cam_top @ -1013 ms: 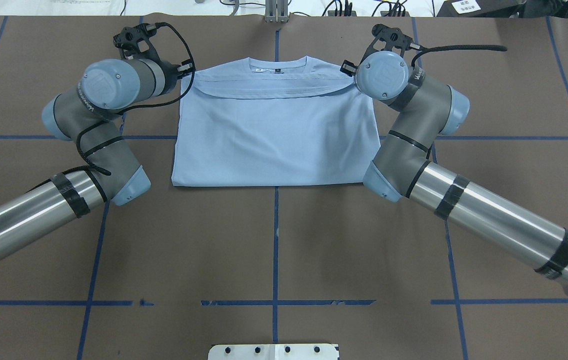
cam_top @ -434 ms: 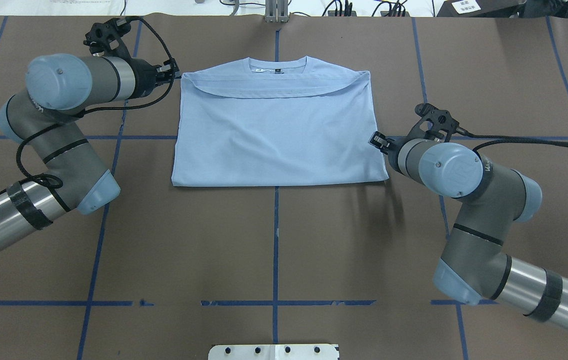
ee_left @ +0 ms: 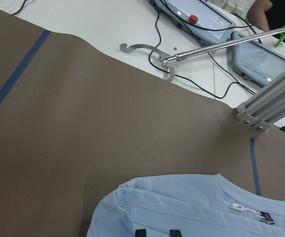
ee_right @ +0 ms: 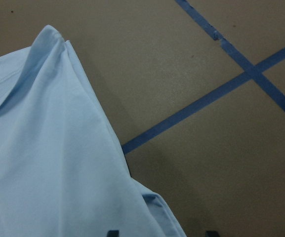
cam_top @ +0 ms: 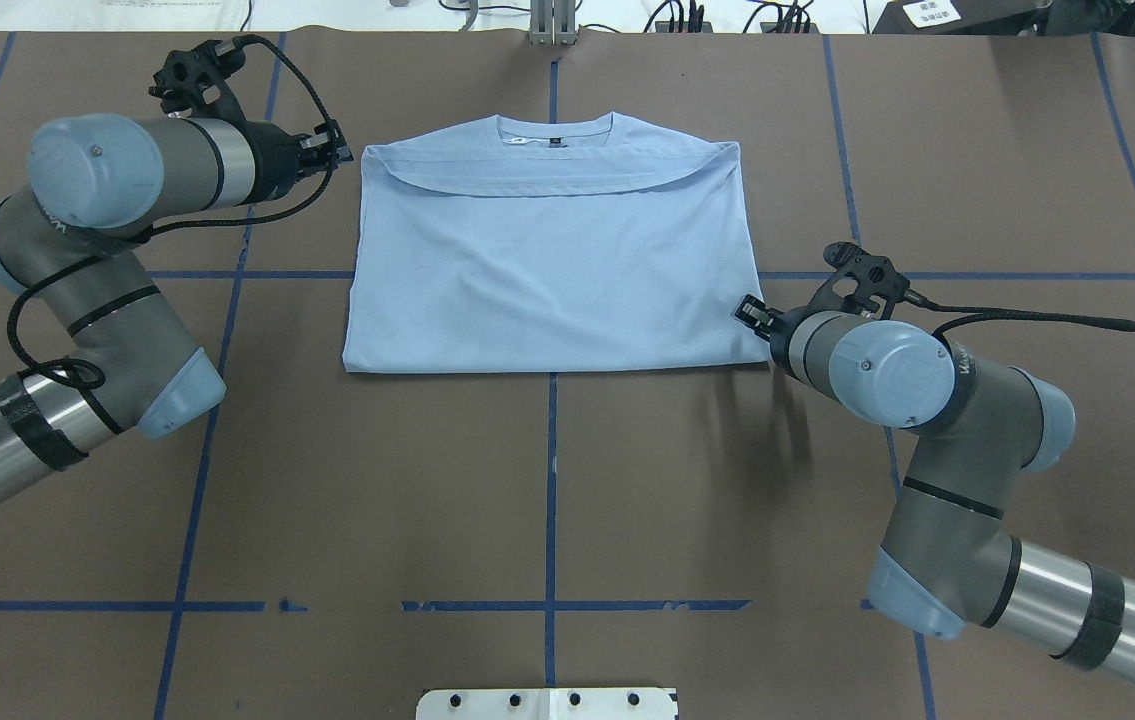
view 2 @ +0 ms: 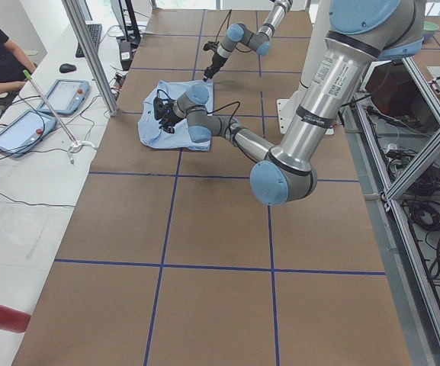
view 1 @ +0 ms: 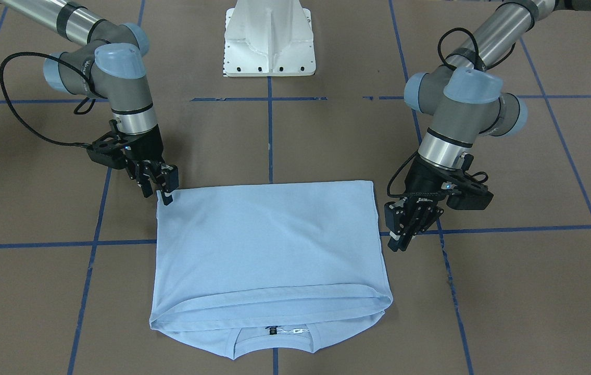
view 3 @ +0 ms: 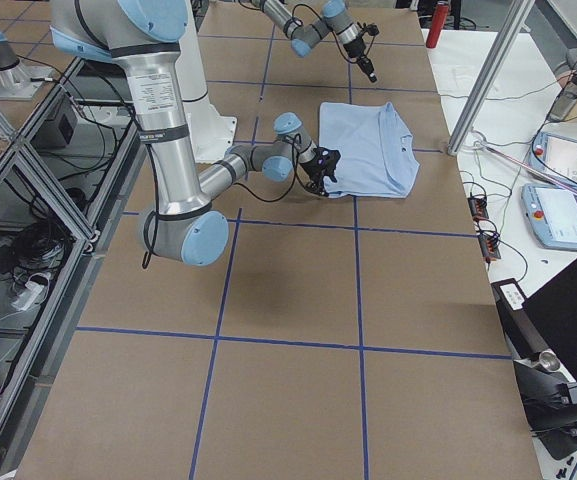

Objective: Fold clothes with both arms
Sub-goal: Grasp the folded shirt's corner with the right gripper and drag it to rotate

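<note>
Now | light blue T-shirt [cam_top: 552, 260] folded flat, upper centre of worktop [cam_top: 547, 480] | right arm [cam_top: 947, 490] swung from upper-right shoulder to lower-right corner, jaws released | left arm [cam_top: 102, 310] beside upper-left corner, jaws released | regrasp likely.

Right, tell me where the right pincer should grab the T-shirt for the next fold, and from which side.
Best bet: grip the T-shirt at its right corner on the folded edge nearest the robot, both layers together. Come in from the robot's right, low over the table: that side edge lies flat, and the open right pincer sits beside it.
</note>
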